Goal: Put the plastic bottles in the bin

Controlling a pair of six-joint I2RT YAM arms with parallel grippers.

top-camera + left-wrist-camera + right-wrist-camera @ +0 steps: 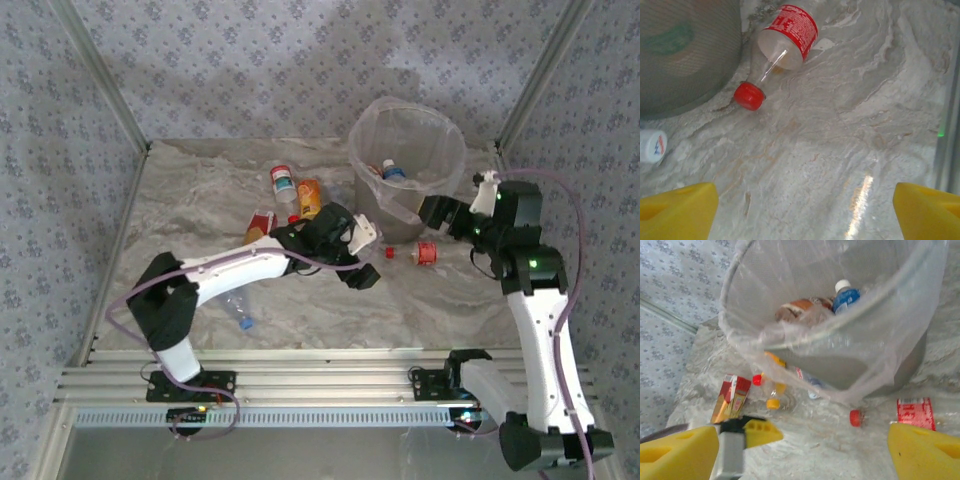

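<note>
I see a few bottles (845, 299) in the bin (875, 360), many more beside it. Left gripper (805, 202) and right gripper (802, 440) gape, empty.

- A robotics test cell rather than a home: a closed booth whose left, right and far sides are hung with a grey floral-patterned backdrop (250, 70).
- Slanting metal frame posts (100, 72) rise from the two far corners.
- A marble-patterned tabletop (200, 200) forms the work surface.
- Two white robot arms (535, 330) stand bolted to a ribbed aluminium rail (330, 385) along the near edge.
</note>
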